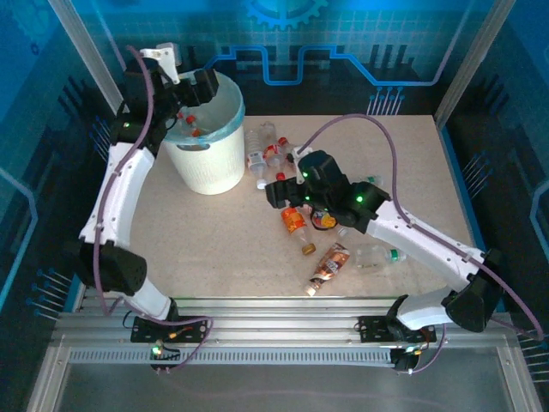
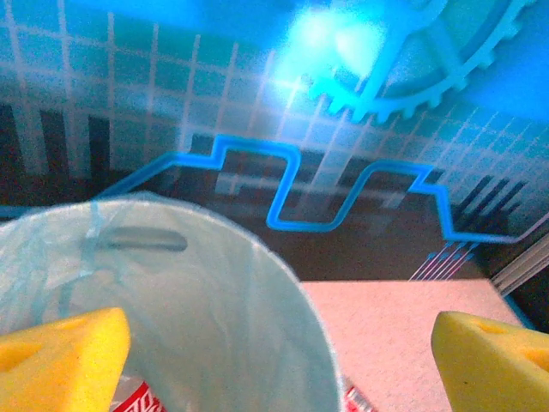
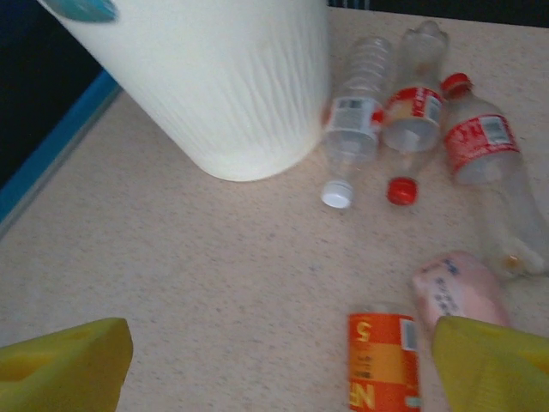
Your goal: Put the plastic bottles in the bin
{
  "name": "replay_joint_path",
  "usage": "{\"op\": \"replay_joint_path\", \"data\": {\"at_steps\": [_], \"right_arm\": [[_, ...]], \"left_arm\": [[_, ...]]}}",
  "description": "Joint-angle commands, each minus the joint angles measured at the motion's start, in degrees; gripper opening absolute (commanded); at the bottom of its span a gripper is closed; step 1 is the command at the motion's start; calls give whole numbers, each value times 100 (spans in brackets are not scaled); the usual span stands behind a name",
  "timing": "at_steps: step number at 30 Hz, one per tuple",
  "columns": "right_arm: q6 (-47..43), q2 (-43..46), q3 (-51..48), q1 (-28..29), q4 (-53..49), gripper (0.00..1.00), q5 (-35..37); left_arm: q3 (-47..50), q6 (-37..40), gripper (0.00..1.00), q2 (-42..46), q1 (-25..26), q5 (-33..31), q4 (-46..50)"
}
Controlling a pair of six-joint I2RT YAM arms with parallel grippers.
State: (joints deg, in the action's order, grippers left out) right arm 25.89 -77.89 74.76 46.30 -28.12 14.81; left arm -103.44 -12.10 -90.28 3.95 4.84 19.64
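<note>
Jaws apart; speckled table (image 1: 223, 240), blue-lit walls (image 1: 343, 34)

The desk (image 1: 214, 249) lies bare in front of the bin (image 1: 208, 167). Clear bottles (image 1: 262, 159) crowd its right wall; an orange bottle (image 1: 293, 221) and a brown bottle (image 1: 330, 264) litter mid-desk.

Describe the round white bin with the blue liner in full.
The round white plastic bin stands upright at the far left of the table, its wall faintly ribbed, with a slot handle below the rim. A translucent light-blue bag lines it and folds over the rim. Red-capped clear bottles lie inside. The left gripper hangs open above its mouth. A white-capped clear bottle lies close by its base; contact is unclear.
</note>
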Motion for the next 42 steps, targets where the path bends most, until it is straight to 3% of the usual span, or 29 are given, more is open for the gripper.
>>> {"op": "replay_joint_path", "data": {"at_steps": [1, 7, 12, 18, 23, 31, 42], "right_arm": [[-284, 303, -393, -291, -323, 89, 148], [-619, 571, -1158, -905, -434, 86, -5], [-1119, 515, -1658, -1477, -370, 86, -168], [-1691, -184, -1481, -1961, -597, 86, -727], [-1777, -781, -1412, -2015, -480, 89, -613], [-1785, -1576, -1339, -2030, -370, 87, -582], [-1838, -2257, -1104, -2073, -414, 79, -666]], "left_arm": [[316, -93, 91, 716, 121, 179, -116], [1131, 612, 90, 1611, 1146, -109, 18], [1960, 685, 89, 2000, 2100, -73, 112], [2891, 88, 88, 2050, 2751, -106, 105], [3467, -507, 87, 1875, 3189, -93, 13], [4021, -1087, 86, 1665, 3463, -248, -152], [4033, -1256, 86, 1478, 3498, -601, -63]]}}
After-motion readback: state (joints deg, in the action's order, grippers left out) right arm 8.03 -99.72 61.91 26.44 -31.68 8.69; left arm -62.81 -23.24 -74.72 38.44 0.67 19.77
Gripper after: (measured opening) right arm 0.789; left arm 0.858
